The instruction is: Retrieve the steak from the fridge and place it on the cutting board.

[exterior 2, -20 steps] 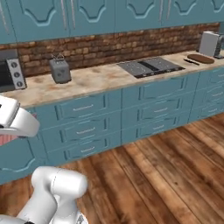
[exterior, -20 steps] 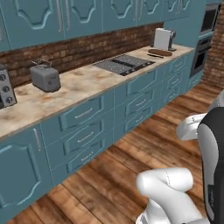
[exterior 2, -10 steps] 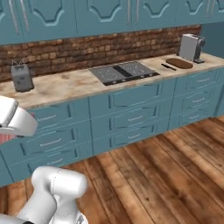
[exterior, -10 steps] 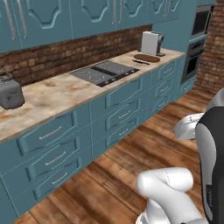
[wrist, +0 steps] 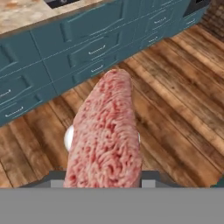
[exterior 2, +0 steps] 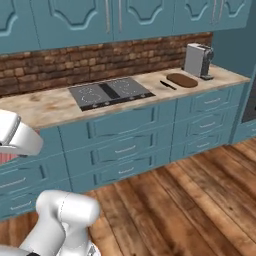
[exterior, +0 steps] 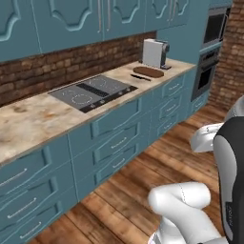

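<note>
Gripper (wrist: 103,186) clamped on the steak (wrist: 106,135); the pinkish slab juts forward from the jaws, carried over wood floor (wrist: 175,87) in front of the blue drawers (wrist: 83,48). Cutting board (exterior 2: 182,80) lies on the counter (exterior 2: 50,107) well apart from the load, right of the stovetop (exterior 2: 110,92), knife (exterior 2: 167,85) just beside it, coffee machine (exterior 2: 198,60) behind. Grip is best kept firm while the base closes in; the steak should be lowered flat onto the board's middle, clear of the knife.

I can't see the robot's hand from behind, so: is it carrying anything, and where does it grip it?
Yes: the steak, gripped at its near end, the rest sticking out ahead over the wooden floor.
</note>
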